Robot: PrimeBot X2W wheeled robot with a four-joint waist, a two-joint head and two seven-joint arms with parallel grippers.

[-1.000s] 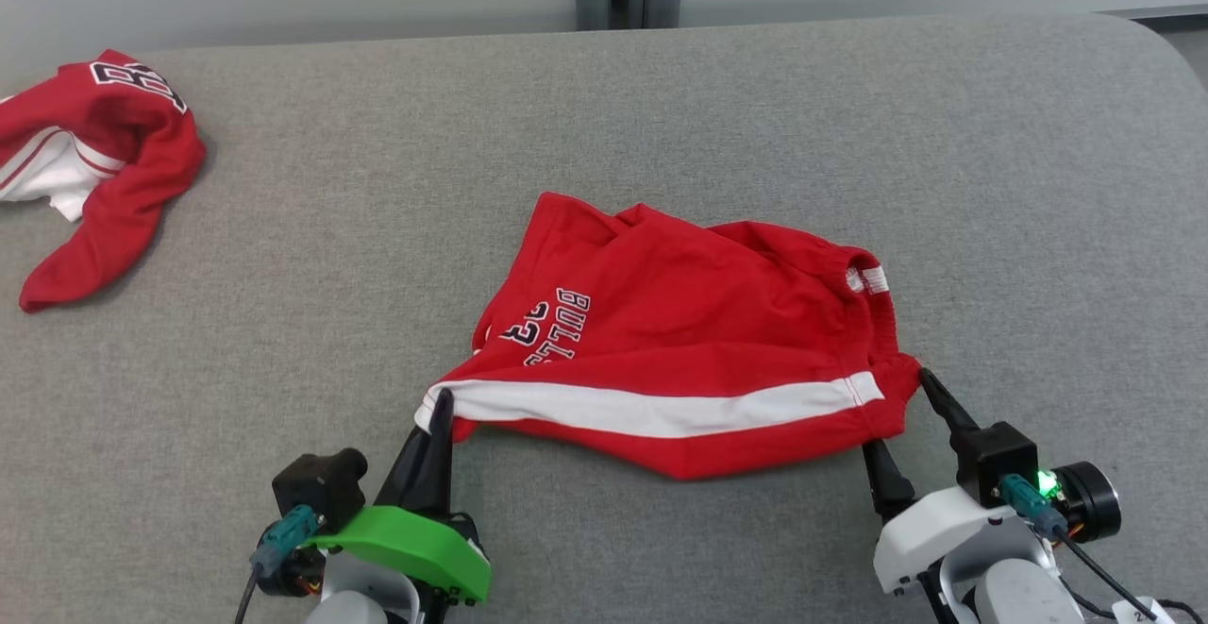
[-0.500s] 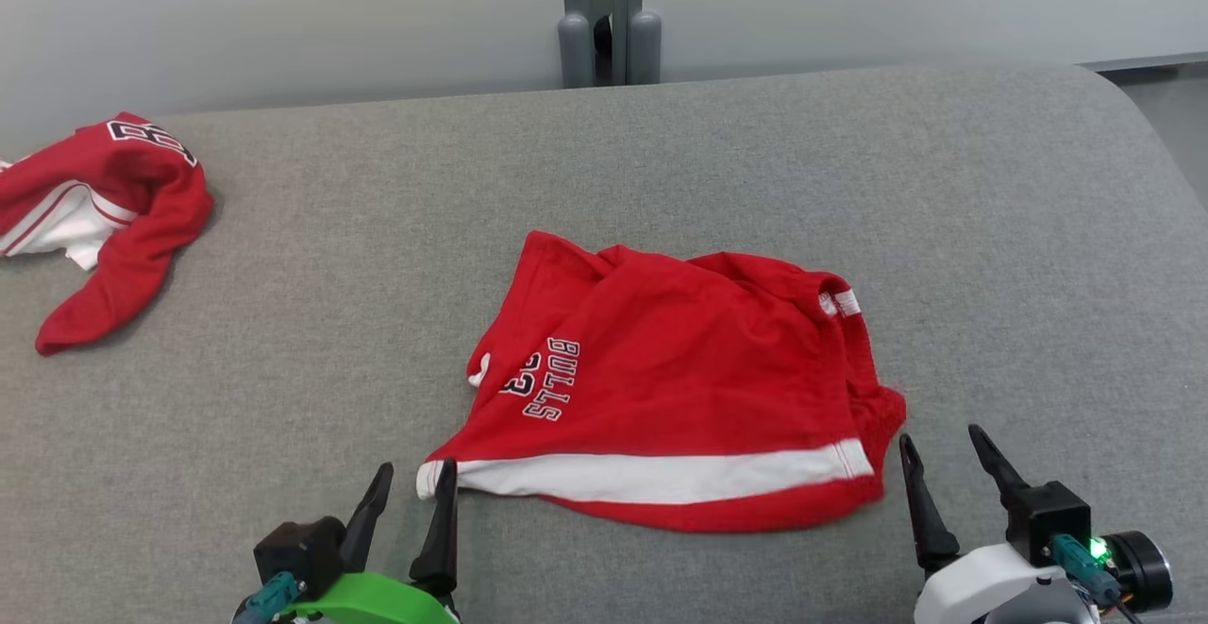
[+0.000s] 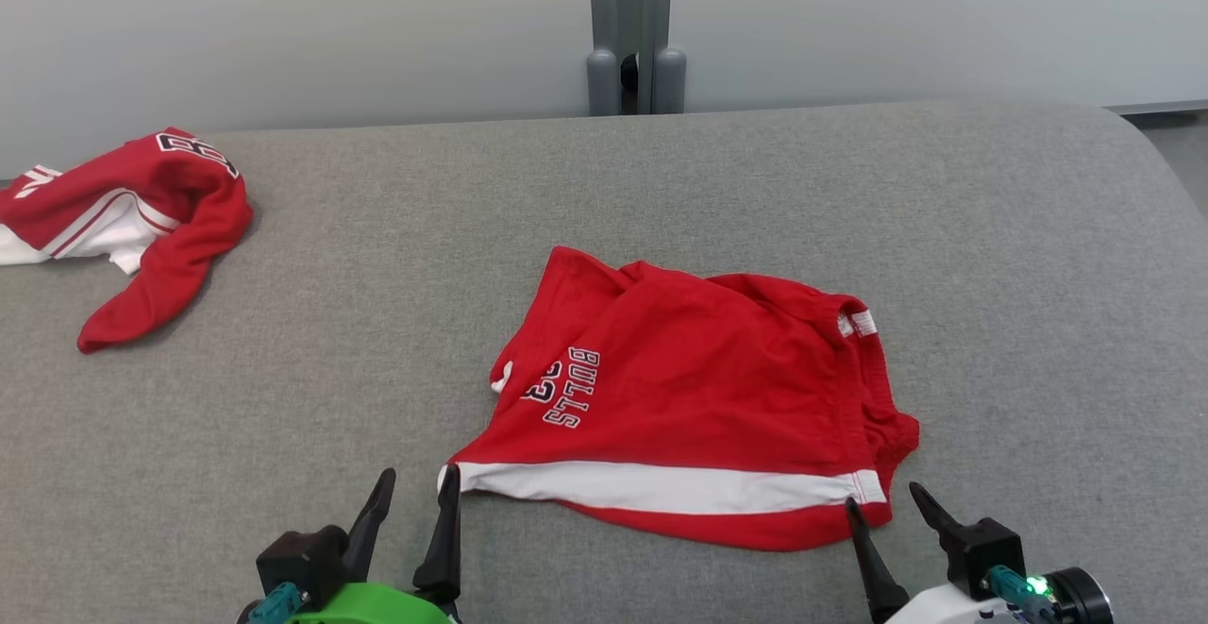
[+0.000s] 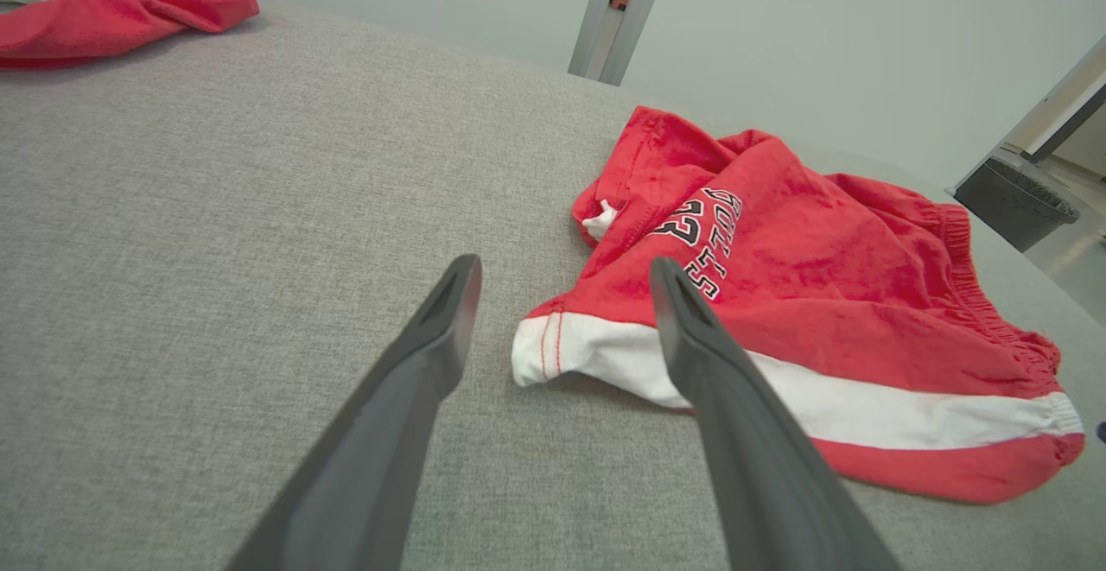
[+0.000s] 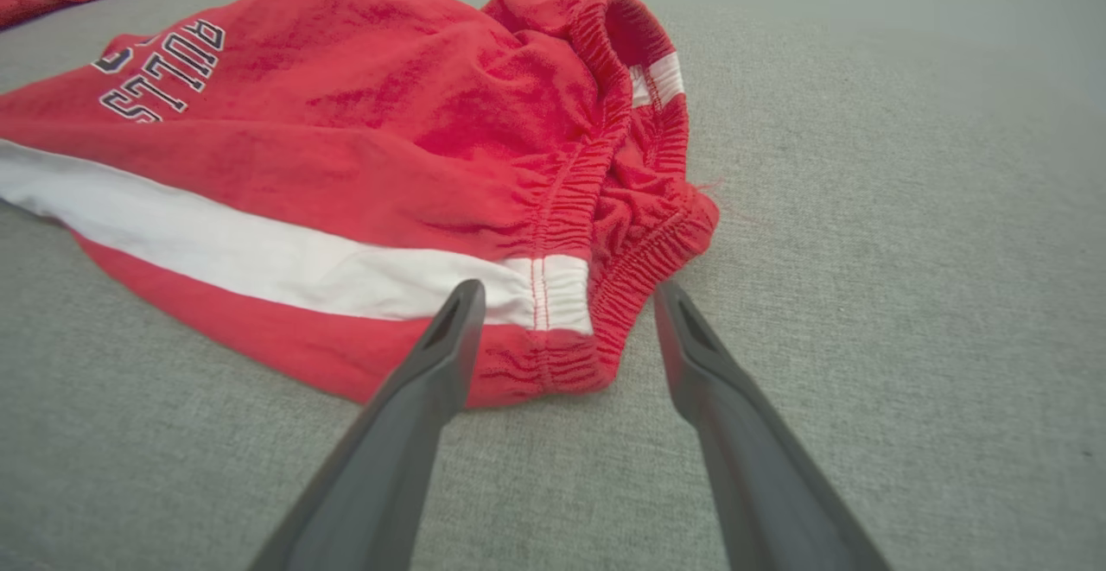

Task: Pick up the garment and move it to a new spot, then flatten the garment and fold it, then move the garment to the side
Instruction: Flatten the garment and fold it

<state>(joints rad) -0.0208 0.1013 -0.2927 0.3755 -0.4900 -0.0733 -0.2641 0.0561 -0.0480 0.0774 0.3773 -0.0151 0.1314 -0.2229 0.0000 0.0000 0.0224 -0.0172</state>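
On the table (image 3: 377, 227), just nearer than the grey post (image 3: 630, 29), the red shorts (image 3: 698, 397) lie released. The left gripper (image 3: 419, 478), shut on the striped hem corner a second ago, and the right gripper (image 3: 882, 497) now gape wide and empty at the near edge. The move looks done and flattening is next; the shorts' long axis runs crosswise, waistband pointing right and leg hem left.
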